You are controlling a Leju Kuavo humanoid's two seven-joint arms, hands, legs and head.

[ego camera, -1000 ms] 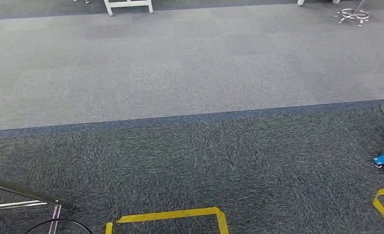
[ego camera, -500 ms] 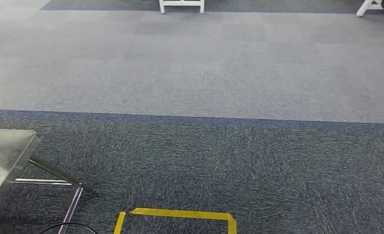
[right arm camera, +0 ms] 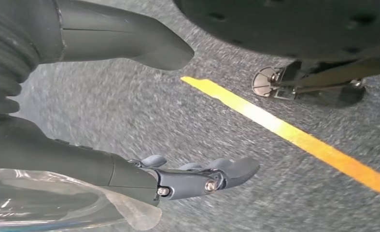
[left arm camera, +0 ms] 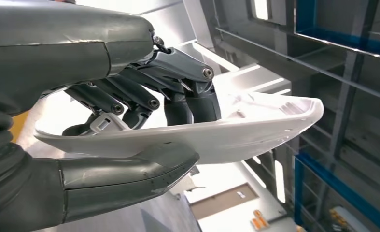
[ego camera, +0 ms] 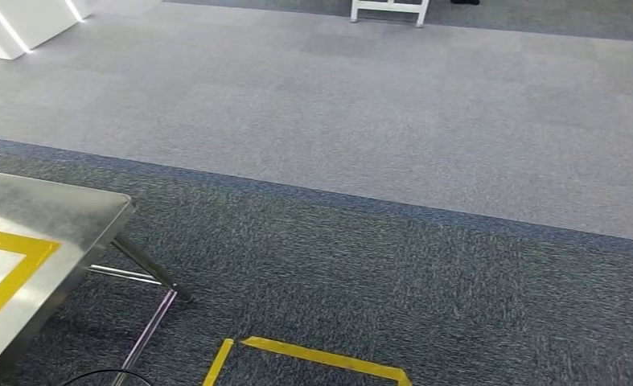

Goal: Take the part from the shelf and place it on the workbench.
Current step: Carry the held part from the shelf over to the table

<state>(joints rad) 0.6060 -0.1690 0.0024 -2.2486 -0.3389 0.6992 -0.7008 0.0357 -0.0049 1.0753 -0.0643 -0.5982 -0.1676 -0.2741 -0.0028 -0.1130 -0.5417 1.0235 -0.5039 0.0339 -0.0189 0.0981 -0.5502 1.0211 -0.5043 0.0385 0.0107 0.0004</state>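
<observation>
While the head view sweeps over carpet, I read the scene from its left side across. At the far left the metal desk [ego camera: 51, 213] comes in by one corner, its top marked with a yellow tape square [ego camera: 11, 265], its thin legs running down to the dark carpet. Further right, yellow floor tape [ego camera: 321, 358] outlines a box on the floor, and beyond it a band of lighter grey carpet runs across to the right edge.

On the left wrist view, my left robot hand [left arm camera: 144, 121] is holding the white part [left arm camera: 255, 128]: the thick thumb lies under it and the dark fingers press on its upper face, so the part is clamped between them. It is a long, shallow, curved moulding, and its long axis runs straight out away from the wrist, with about a third of its length sticking past the fingertips. Behind it I see grey and blue shelf framing [left arm camera: 332, 63].

On the right wrist view, my right robot hand [right arm camera: 188, 174] hangs over the carpet with its fingers stretched out and apart, holding nothing, a yellow line [right arm camera: 294, 137] on the floor beneath it.

My judgement: the carry is under way and the placing remains. The desk lies to the left, on the same side as the loaded hand, so the left arm is the nearer one, and the free end of the part should lead in over the desk edge.
</observation>
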